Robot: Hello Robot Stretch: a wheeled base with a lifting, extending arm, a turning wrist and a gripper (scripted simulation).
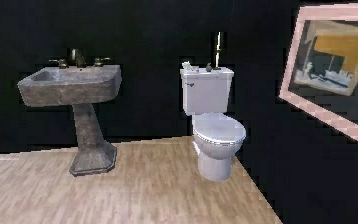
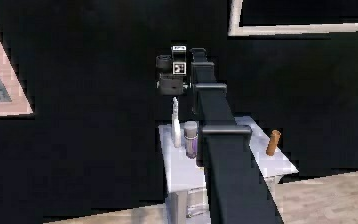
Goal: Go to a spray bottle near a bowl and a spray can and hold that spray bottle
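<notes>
gripper (image 2: 167,80) blends into the dark wall, so cannot tell if it grips anything; slim white bottle (image 2: 175,120), likely the spray bottle, stands on white stand (image 2: 179,170) at gripper's 6 o'clock, can (image 2: 191,138) crowding bottle's 4 o'clock, so a skewed descent could topple both

Fwd view: black walls (image 1: 147,30) are seen throughout, w/ a light wood-plank floor (image 1: 137,190) across the bottom. A grey stone pedestal sink (image 1: 72,90) is set at left and a white toilet (image 1: 212,120) at centre. A pink-framed mirror (image 1: 332,65) is hung upper right.

Arm side view: a white cabinet (image 2: 179,170) is placed lower centre against the black wall. A pink frame (image 2: 17,80) is seen at the left edge and a pale frame (image 2: 297,29) upper right.
</notes>
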